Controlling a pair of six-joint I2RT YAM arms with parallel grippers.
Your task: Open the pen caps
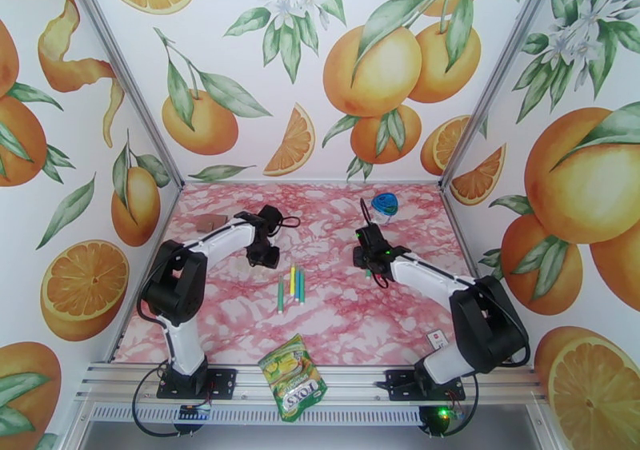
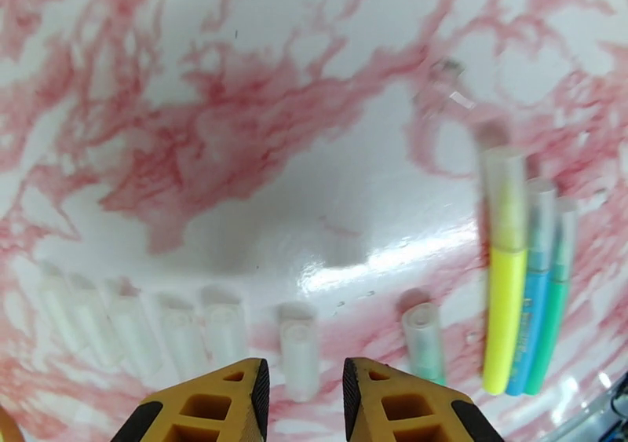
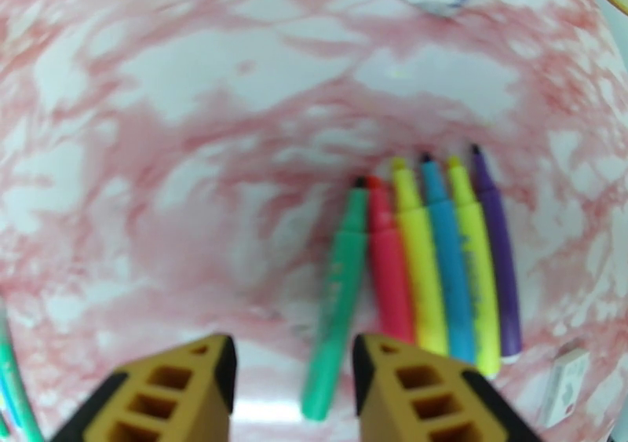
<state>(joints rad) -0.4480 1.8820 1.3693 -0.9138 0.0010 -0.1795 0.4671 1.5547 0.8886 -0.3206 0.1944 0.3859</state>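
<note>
Pen caps (image 2: 180, 331) are seen as short, translucent, whitish tubes, paler than the coloured barrels. About six loose ones are laid side by side in a row on the pink marbled table (image 2: 314, 82), under the left gripper (image 2: 306, 374). Its yellow fingers are held apart, and the rightmost loose cap lies between the tips without being pinched. To the right of the row, at the table's middle, four capped pens (image 2: 506, 279) are found: yellow, blue and green lying together and one green apart, each with its clear cap on. Six uncapped pens (image 3: 418, 267) (green, red, yellow, blue, yellow, purple) are laid in a row under the right gripper (image 3: 292, 361). Its fingers are likewise spread, and the near end of the green pen lies loose between them. A round blue-lidded container (image 1: 385, 206) stands at the far right with its lid on, its contents not discernible. A green-yellow snack packet (image 1: 294, 377) lies at the near edge between the arm bases.
</note>
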